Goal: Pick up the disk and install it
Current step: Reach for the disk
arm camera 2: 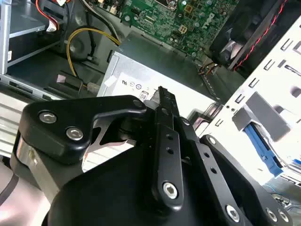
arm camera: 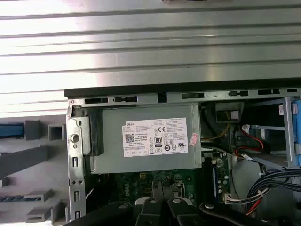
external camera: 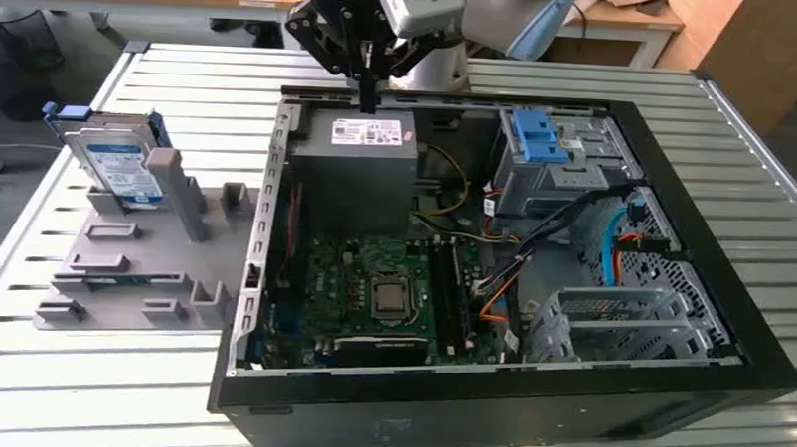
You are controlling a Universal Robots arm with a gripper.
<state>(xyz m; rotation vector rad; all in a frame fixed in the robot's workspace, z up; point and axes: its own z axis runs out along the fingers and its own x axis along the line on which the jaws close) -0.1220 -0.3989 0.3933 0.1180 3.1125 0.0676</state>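
Pincer (external camera: 366,99) above power supply (external camera: 361,168), disk (external camera: 119,166) upright in grey rack (external camera: 121,273) beside case (external camera: 498,411)

Setting: I work over a ribbed silver aluminium tabletop (external camera: 192,77), brightly and evenly lit. Grey floor (external camera: 9,195) lies off the exterior view's left. A wooden-topped desk (external camera: 128,3) and a light brown wooden panel (external camera: 757,47) stand behind.
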